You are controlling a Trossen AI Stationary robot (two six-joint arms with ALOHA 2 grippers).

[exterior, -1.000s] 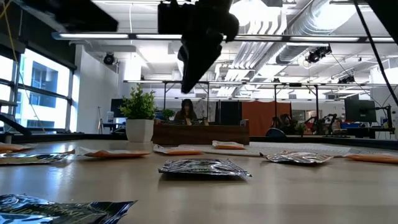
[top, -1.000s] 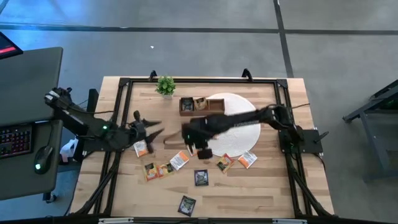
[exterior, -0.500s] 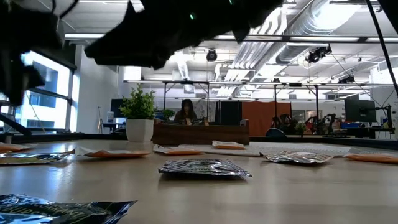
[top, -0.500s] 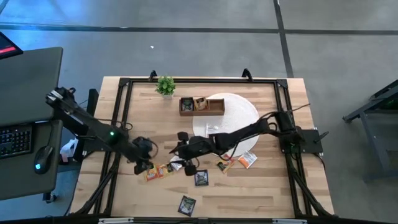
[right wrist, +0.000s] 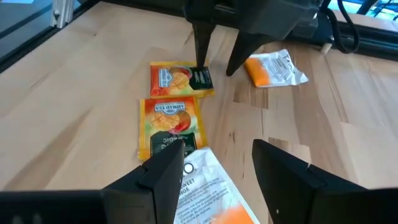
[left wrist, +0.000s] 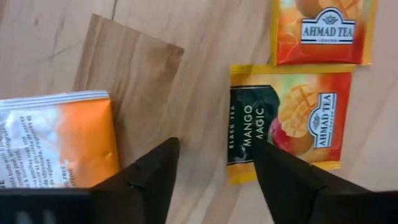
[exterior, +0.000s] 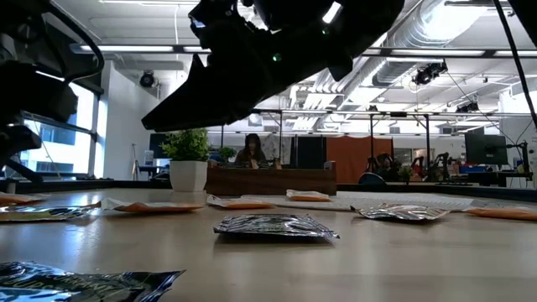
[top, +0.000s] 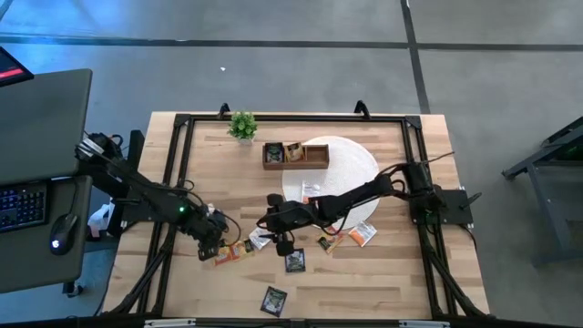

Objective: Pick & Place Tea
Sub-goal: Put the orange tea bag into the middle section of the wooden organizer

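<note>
Both grippers low over the scattered tea, fingers spread, nothing held.

High view: the left gripper (top: 215,239) and right gripper (top: 273,233) sit left of centre on the table (top: 401,282), tea sachets (top: 239,249) strewn between and below them.
Low view: a dark sachet (exterior: 275,226) lies centre frame.
Left wrist view: its open fingers (left wrist: 149,177) straddle bare wood beside a mango sachet (left wrist: 287,123).
Right wrist view: its parted fingers (right wrist: 163,177) flank a white-and-orange sachet (right wrist: 208,193) at the bottom.
</note>
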